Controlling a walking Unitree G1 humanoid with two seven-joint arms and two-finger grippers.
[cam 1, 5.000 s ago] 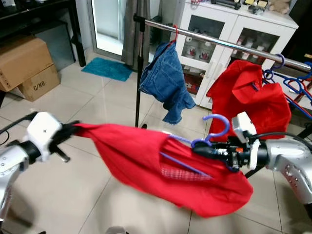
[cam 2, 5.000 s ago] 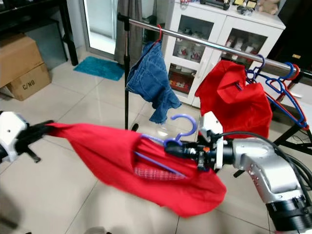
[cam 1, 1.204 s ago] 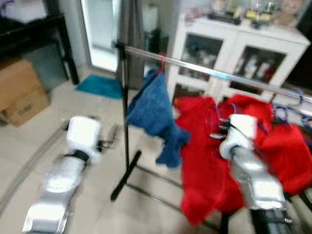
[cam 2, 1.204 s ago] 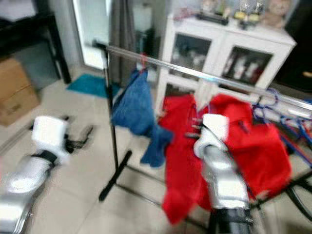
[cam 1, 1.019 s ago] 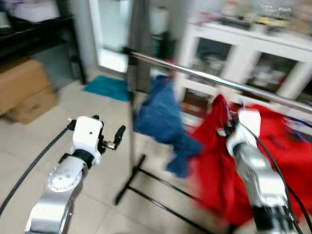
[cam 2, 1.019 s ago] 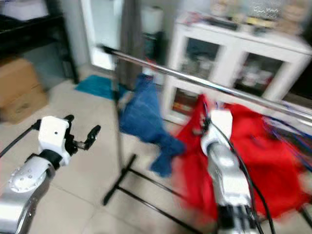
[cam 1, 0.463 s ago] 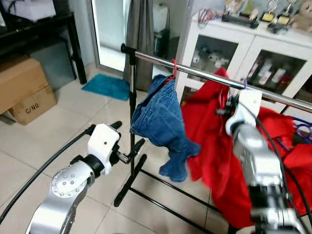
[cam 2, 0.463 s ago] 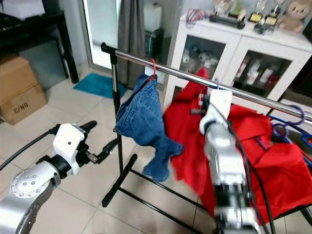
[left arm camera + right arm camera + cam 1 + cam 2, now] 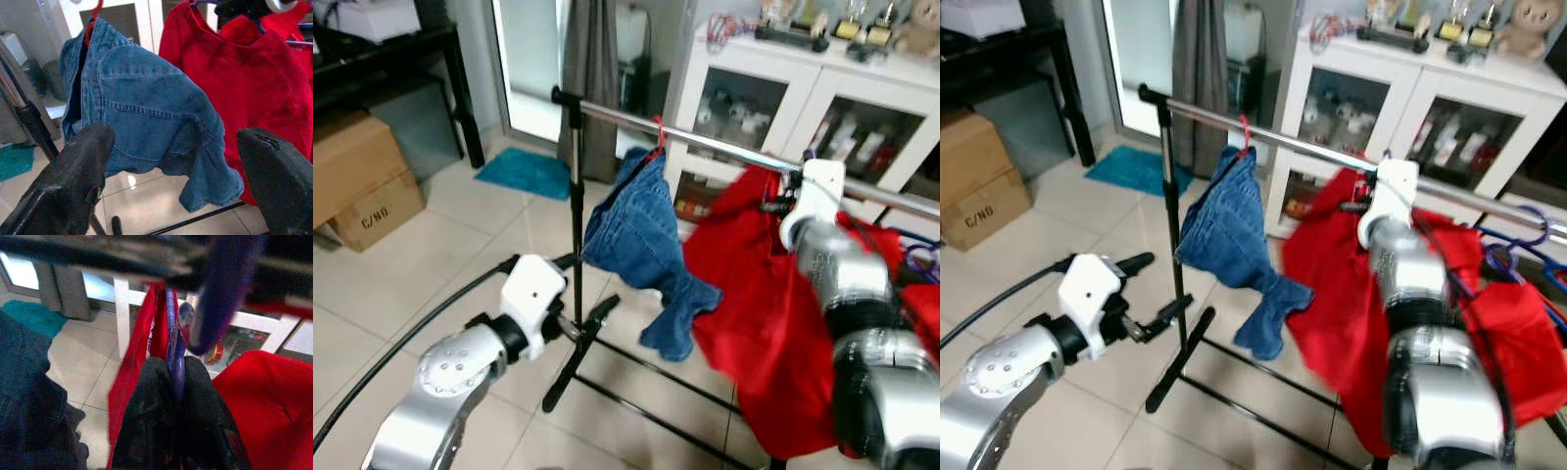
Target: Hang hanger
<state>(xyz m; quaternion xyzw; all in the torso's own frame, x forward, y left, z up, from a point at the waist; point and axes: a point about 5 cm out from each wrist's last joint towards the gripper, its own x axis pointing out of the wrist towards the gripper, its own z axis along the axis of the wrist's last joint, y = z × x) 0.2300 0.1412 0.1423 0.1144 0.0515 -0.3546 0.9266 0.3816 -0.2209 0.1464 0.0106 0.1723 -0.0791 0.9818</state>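
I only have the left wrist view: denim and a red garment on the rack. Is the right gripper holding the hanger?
Observer: Yes. The right gripper is shut on the purple hanger, just below its hook.
Operator: Is the hook over the rail?
Observer: The hook curves up across the rail. I cannot tell whether it rests on it.
Operator: What hangs further to the robot's right?
Observer: Another red garment and some blue hangers hang on that stretch of rail.

Both head eyes look down from above onto the clothes rail (image 9: 705, 144). The left wrist camera faces it from below; the right sits close beneath.
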